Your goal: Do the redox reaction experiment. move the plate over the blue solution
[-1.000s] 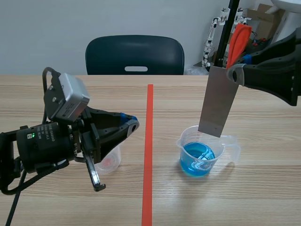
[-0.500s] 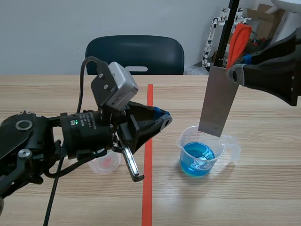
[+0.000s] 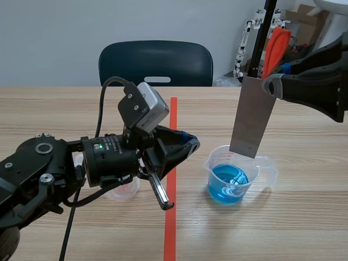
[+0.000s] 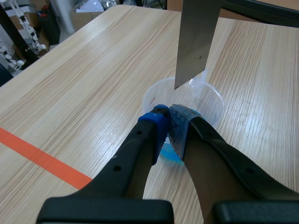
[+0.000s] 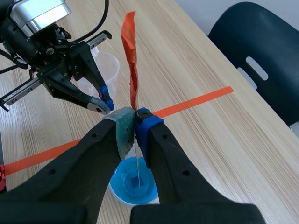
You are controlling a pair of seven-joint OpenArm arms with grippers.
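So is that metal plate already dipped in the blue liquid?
No, the plate hangs with its lower edge clear above the blue liquid.

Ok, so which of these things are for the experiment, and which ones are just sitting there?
For the job:
- metal plate, hanging over the blue cup
- cup of blue solution
- right gripper, shut on the plate

Just there:
- small clear cup, partly hidden by the left arm
- left gripper, shut on nothing, near the blue cup
- dark chair across the table
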